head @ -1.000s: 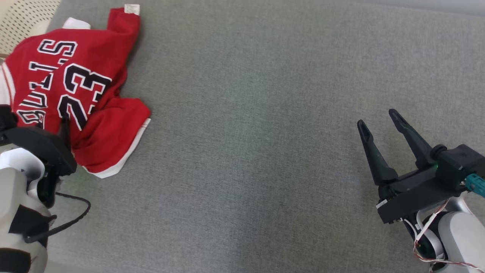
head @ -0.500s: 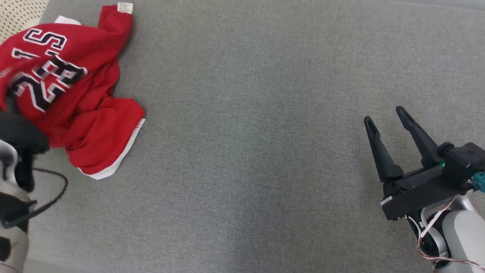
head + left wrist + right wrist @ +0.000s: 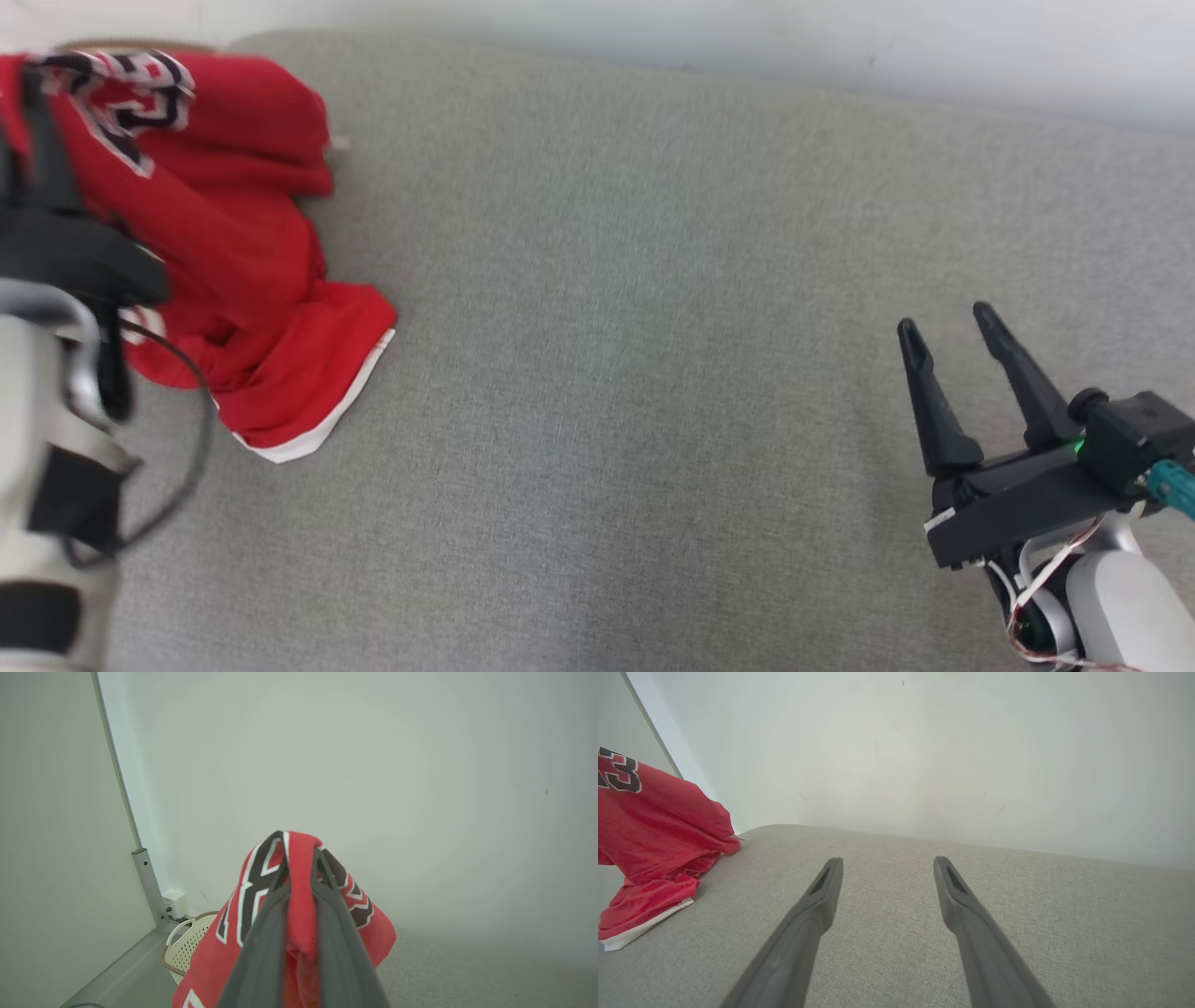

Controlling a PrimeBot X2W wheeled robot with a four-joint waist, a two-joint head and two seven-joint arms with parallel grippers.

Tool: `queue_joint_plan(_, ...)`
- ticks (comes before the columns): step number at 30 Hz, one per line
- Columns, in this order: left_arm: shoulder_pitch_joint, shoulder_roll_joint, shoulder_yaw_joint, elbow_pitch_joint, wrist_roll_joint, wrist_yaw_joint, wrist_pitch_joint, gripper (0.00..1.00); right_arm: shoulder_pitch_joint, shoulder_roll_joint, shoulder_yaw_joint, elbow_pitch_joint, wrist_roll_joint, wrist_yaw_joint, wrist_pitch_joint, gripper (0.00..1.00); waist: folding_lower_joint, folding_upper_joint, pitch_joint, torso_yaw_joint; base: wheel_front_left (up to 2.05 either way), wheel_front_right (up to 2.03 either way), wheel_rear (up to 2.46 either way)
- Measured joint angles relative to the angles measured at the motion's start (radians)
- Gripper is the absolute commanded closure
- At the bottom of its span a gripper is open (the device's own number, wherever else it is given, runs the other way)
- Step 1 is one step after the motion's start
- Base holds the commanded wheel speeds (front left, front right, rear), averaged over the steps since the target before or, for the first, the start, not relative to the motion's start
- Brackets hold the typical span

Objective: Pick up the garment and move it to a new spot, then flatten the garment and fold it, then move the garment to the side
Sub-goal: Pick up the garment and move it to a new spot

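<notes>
While left pincer (image 3: 300, 858) gripped jersey (image 3: 252, 233), hem trailing on surface (image 3: 653, 373), right pincer (image 3: 948, 322) gaped empty; placing, flattening, folding, side-move remained.

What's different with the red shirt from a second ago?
The left gripper closed its fingers on the red shirt and pulled its top up off the grey cushion; the hem still lies there. The right gripper stayed open and idle. The camera tilted too.
</notes>
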Motion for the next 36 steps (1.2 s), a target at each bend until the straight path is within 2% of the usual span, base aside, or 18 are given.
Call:
queue_joint_plan(12,0.3,-0.126,-0.112,-0.461,0.014,0.051,0.04,1.0,0.03,0.045,-0.037,0.024,-0.007,0.0,-0.021,0.0,0.0,-0.0001,-0.071,-0.06,0.0,0.0,0.0)
queue_joint_plan(17,0.411,-0.181,-0.169,-0.589,0.007,0.067,0.047,1.0,0.028,0.056,-0.053,0.026,-0.009,0.0,-0.032,0.0,0.0,-0.0001,-0.07,-0.102,0.0,0.0,0.0)
queue_joint_plan(26,0.461,-0.242,-0.318,-0.6,-0.044,0.065,0.051,1.0,0.008,0.081,-0.05,0.044,-0.011,0.0,-0.06,0.0,0.0001,-0.0001,-0.046,-0.21,0.0,0.0,0.0)
queue_joint_plan(36,0.315,-0.251,-0.501,-0.484,-0.055,0.047,0.088,1.0,-0.011,0.101,-0.045,0.091,0.015,0.0,-0.105,0.0,0.0002,0.0,-0.006,-0.371,0.0,0.0,0.0)
